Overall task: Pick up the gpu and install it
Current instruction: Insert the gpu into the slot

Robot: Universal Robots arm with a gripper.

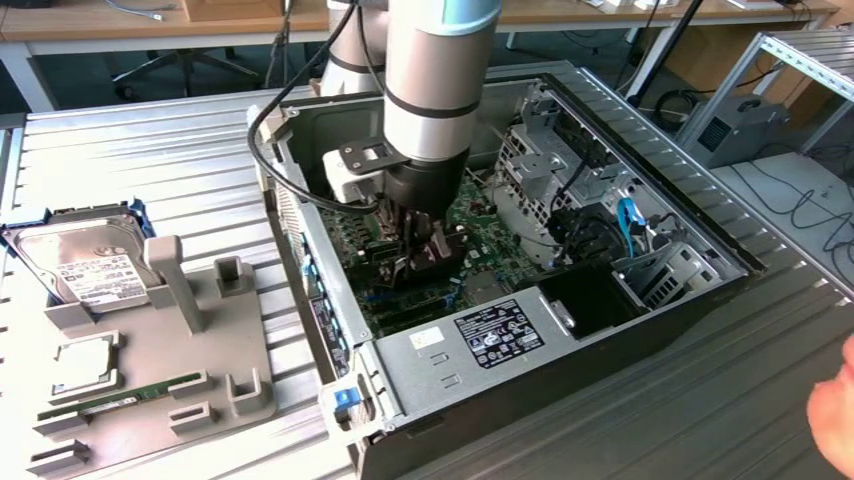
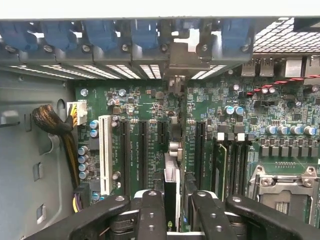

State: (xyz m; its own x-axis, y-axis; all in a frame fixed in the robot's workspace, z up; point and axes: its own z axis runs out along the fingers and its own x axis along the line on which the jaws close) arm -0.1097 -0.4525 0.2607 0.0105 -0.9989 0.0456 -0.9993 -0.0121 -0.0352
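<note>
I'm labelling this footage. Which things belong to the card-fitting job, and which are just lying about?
In the job:
- graphics card, edge-on, held in the gripper
- open computer case
- green board with slots

Lying about:
- hard drive
- memory stick
- grey parts stand

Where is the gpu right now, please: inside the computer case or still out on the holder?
Inside the case. The pincer grips the gpu edge-on above the motherboard slots, within the open computer case; whether it is seated, I cannot tell.

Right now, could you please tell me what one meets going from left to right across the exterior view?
Hard drive → grey parts holder → gripper holding the gpu inside the computer case → a person's hand.
</note>
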